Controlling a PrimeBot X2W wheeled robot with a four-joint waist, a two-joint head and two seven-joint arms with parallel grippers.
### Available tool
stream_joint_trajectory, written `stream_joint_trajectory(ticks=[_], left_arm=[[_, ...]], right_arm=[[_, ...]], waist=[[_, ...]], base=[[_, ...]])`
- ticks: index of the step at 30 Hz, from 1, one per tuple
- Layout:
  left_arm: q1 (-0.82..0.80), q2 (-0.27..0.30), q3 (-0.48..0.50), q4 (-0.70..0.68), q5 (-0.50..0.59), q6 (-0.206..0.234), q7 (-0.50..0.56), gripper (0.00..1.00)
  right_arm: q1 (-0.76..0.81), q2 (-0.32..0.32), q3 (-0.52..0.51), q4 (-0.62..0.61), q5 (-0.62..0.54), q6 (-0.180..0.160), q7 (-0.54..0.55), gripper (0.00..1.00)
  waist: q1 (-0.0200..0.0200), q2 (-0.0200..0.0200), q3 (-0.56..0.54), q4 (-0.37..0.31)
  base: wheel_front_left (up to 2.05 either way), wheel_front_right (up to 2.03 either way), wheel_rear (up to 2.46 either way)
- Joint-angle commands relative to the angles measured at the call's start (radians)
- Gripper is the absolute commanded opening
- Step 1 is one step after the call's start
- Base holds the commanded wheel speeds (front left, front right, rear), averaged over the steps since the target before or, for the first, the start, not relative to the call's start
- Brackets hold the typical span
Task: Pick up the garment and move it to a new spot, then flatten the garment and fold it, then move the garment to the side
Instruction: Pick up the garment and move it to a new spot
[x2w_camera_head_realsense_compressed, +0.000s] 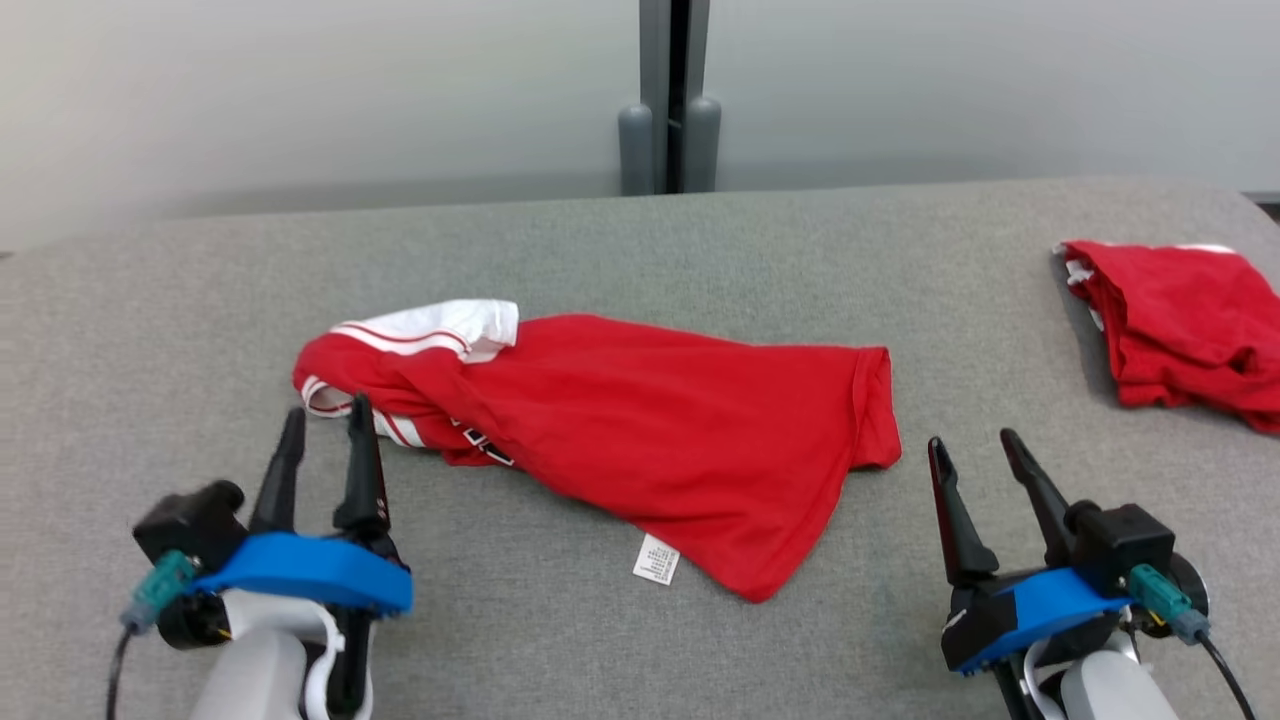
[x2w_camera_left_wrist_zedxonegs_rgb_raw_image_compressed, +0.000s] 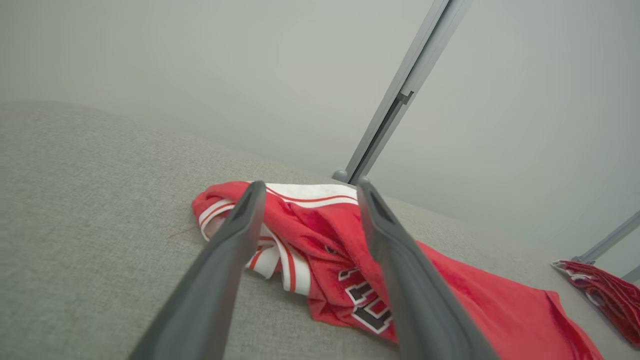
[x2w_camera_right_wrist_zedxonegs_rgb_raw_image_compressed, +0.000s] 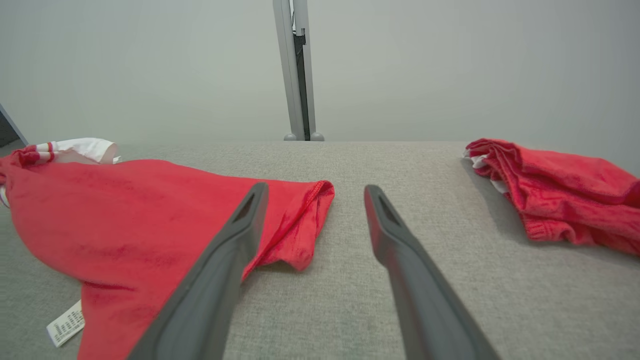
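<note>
A red garment (x2w_camera_head_realsense_compressed: 640, 420) with white striped trim lies rumpled across the middle of the grey table (x2w_camera_head_realsense_compressed: 620, 240); a white label (x2w_camera_head_realsense_compressed: 656, 558) pokes out at its near edge. The left wrist view shows its bunched trimmed end (x2w_camera_left_wrist_zedxonegs_rgb_raw_image_compressed: 310, 225) with dark lettering. My left gripper (x2w_camera_head_realsense_compressed: 325, 418) hovers open just in front of that left end, nothing between its fingers. Off the garment's right hem (x2w_camera_right_wrist_zedxonegs_rgb_raw_image_compressed: 300, 210), my right gripper (x2w_camera_head_realsense_compressed: 970, 445) stands open and empty.
A second red garment (x2w_camera_head_realsense_compressed: 1180, 325) lies folded at the table's far right edge. A grey post (x2w_camera_head_realsense_compressed: 668, 100) rises behind the table against a pale wall. Bare grey cloth surface stretches along the near edge and far left.
</note>
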Motion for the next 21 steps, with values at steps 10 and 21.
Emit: stream_joint_trajectory(ticks=[10, 21], left_arm=[[0.171, -0.030, 0.022, -0.062, 0.086, 0.005, -0.004, 1.00], [0.296, -0.058, 0.073, -0.129, 0.163, 0.014, -0.005, 1.00]], right_arm=[[0.096, -0.002, 0.015, 0.017, 0.015, 0.000, -0.004, 1.00], [0.129, -0.002, 0.051, 0.031, 0.048, 0.000, -0.004, 1.00]], waist=[[0.0000, -0.0001, -0.073, 0.017], [0.0000, -0.0001, -0.092, 0.005]], base=[[0.00, 0.00, 0.00], [0.00, 0.00, 0.00]])
